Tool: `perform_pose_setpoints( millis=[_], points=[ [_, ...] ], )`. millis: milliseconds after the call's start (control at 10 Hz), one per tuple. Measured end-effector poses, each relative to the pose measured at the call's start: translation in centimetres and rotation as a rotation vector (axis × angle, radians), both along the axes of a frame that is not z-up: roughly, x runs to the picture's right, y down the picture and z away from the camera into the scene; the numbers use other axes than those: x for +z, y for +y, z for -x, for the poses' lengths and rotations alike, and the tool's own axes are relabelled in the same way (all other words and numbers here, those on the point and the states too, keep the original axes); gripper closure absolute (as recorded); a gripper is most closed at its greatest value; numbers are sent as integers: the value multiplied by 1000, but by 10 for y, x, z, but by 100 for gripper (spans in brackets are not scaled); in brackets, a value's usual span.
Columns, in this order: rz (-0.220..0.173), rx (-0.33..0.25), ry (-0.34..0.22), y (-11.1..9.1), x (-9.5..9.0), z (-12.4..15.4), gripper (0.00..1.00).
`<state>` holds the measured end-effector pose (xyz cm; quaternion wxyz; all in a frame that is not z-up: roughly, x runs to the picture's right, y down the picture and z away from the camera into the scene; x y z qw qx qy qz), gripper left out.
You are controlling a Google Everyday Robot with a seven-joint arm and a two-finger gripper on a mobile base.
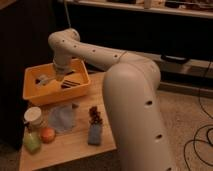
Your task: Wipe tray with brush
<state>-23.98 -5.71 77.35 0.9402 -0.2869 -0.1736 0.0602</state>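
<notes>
Reaching down from above, the white jointed arm puts our claw (62, 79) above the large orange-yellow rectangular plastic tray (31, 95), near its middle; whether the claw is spread or pressed together we cannot tell. The tray has raised walls and a thick rim, and it sits on the back left part of the pale wooden table (70, 149), its left wall close to the table's left edge. Just to the right of the claw, on the tray floor, we see the small brush (70, 83), whitish with a black end, lying aslant. A small grey-blue lump (42, 80) lies in the left half of the tray, apart from the claw, with bare orange floor in front of it. In front of the tray's near wall a pale blue cloth (62, 118) lies flat on the table. Right of the cloth lies a blue-grey rectangular block (94, 133) with a dark brown tuft at its far end. Along the left edge stand a white-lidded jar (34, 115), a round orange fruit (47, 135) and a pale green object (31, 143). Bare wood shows along the near edge, while the arm's thick white body covers the table's right side.
</notes>
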Motion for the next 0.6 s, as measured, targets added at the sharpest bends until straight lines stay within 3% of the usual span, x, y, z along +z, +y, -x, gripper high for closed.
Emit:
perform_pose_setpoints(
  millis=[200,600],
  points=[
    [18,29,20,18,-6,-17,100],
    [43,54,111,32,7,-48,100]
  ],
)
